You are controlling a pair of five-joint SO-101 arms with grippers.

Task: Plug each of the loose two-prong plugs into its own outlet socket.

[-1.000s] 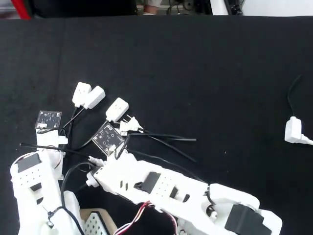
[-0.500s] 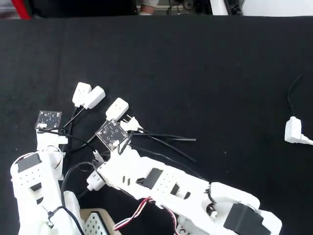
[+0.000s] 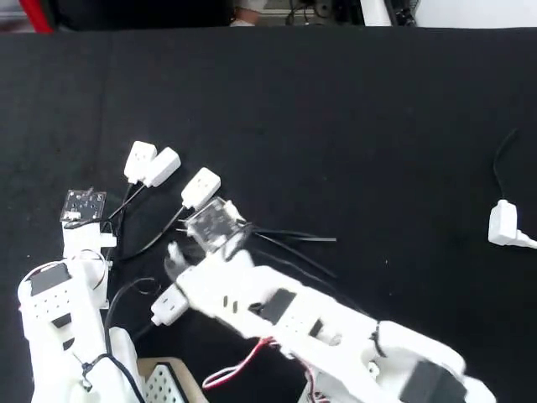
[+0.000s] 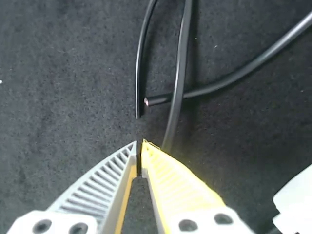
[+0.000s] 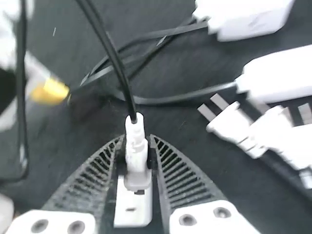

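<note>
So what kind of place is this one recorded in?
Probably a robotics lab bench: a table draped in black cloth, white robot arms working over it, and white plugs and sockets with black cords laid out as practice pieces.

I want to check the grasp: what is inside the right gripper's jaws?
A white plug sits clamped in the right gripper, its black cord running out ahead of it. Its prongs are covered, so I cannot tell which way they face.
</note>
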